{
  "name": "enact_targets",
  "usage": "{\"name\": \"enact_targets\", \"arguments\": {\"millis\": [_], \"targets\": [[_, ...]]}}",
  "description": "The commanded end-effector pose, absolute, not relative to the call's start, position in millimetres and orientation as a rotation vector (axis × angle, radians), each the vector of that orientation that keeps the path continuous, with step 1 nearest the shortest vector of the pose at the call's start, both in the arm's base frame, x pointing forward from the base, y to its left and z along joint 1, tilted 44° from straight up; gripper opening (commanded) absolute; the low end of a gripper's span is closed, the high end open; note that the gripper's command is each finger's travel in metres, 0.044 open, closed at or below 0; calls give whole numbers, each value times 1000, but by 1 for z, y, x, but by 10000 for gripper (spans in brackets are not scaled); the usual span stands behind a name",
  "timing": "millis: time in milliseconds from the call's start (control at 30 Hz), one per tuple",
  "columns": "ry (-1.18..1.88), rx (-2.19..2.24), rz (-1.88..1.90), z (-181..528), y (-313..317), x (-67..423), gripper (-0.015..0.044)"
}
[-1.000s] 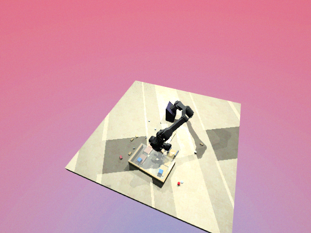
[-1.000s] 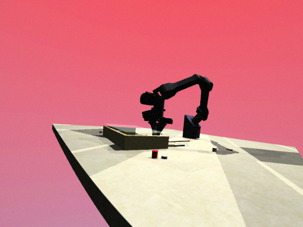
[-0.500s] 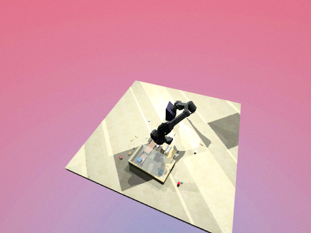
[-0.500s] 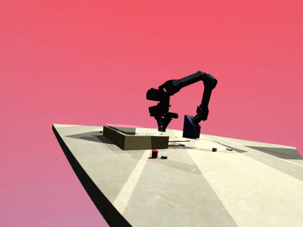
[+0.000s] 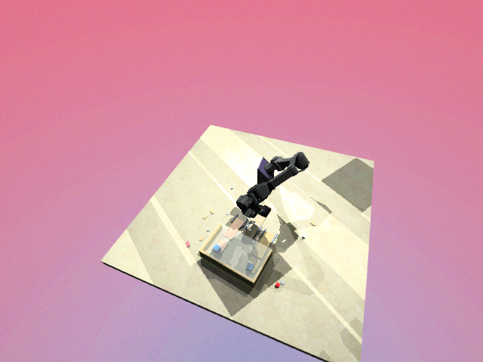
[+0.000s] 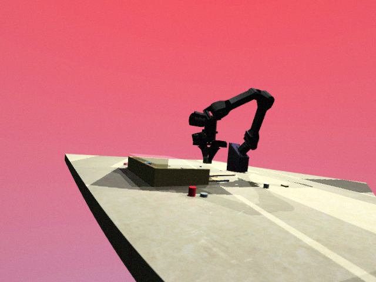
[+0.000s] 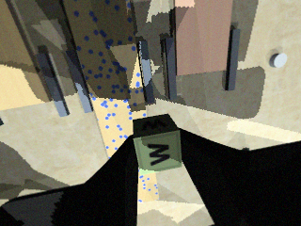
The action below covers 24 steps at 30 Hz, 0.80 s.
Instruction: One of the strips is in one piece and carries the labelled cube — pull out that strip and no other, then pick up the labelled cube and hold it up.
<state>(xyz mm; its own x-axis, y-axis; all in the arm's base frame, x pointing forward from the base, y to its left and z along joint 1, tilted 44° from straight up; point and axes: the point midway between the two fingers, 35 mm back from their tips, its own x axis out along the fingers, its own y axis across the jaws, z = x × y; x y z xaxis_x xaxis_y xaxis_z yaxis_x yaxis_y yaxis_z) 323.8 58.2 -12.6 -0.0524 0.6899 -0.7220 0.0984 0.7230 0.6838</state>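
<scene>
A: Top view — where was the arm [image 5: 272,181]?
B: It reached over the near edge of the glass-topped box [image 5: 235,255] on the worktop [image 5: 164,218].

A: Exterior view?
B: The gripper [image 6: 208,158] hung above the worktop, beside the box.

A: Wrist view?
B: The fingers pinched the green labelled cube [image 7: 157,150], lifted over the blue-dotted strip [image 7: 113,122]; a pink strip [image 7: 202,38] lay beside it.

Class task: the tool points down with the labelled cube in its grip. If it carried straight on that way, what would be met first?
Probably the blue-dotted strip lying under the tool; the held labelled cube would meet it first, though depth is uncertain.
</scene>
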Motion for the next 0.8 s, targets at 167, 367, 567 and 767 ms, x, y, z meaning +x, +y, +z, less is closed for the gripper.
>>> {"name": "enact_targets", "arguments": {"millis": [167, 367, 567, 767], "targets": [[1578, 655, 541, -14, 55, 300, 0], [1578, 653, 539, 8, 34, 302, 0], [1578, 653, 539, 11, 31, 302, 0], [1578, 653, 539, 11, 31, 302, 0]]}}
